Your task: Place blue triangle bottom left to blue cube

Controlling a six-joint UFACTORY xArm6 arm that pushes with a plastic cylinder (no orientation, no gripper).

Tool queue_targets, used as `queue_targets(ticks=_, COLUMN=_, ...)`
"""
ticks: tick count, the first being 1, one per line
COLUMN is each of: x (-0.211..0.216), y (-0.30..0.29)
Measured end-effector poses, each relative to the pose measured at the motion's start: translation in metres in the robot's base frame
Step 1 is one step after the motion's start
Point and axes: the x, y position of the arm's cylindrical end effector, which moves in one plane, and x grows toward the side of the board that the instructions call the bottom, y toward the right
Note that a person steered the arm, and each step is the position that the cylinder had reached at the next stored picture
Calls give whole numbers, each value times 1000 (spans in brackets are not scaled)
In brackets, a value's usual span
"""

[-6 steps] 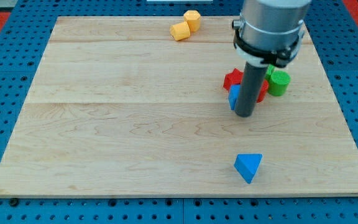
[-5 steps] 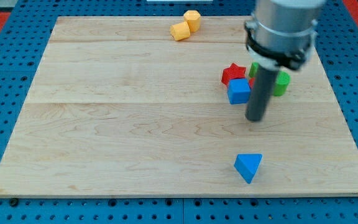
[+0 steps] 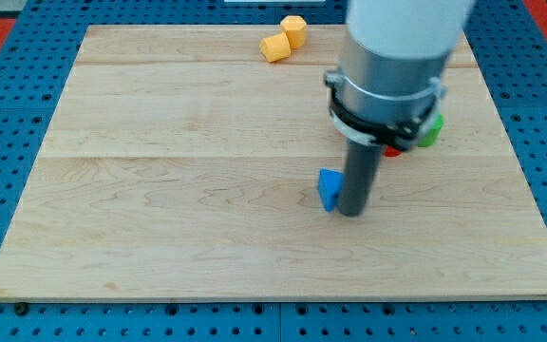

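Observation:
My tip (image 3: 351, 213) rests on the board a little right of centre. A blue block (image 3: 328, 188) touches the rod's left side. Only its left part shows, so I cannot tell its shape for sure. No blue triangle lies near the view's bottom edge. The blue cube is out of sight, with the wide arm body covering the spot above the tip. A sliver of a red block (image 3: 393, 149) and part of a green block (image 3: 433, 129) show at the arm's right edge.
Two yellow blocks (image 3: 275, 47) (image 3: 294, 28) sit close together near the board's top edge, left of the arm. The wooden board (image 3: 160, 190) lies on a blue pegboard.
The rod has moved down and left. The blue triangle has left its spot near the bottom edge, and a blue block now sits against the rod's left side. The arm now covers the red, blue and green cluster.

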Motion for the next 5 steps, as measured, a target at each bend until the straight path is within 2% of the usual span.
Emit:
queue_targets(ticks=1, x=10, y=-22)
queue_targets(ticks=2, x=-4, y=-69)
queue_targets(ticks=3, x=-51, y=-40)
queue_targets(ticks=4, x=-70, y=10)
queue_targets(ticks=5, x=-73, y=-9)
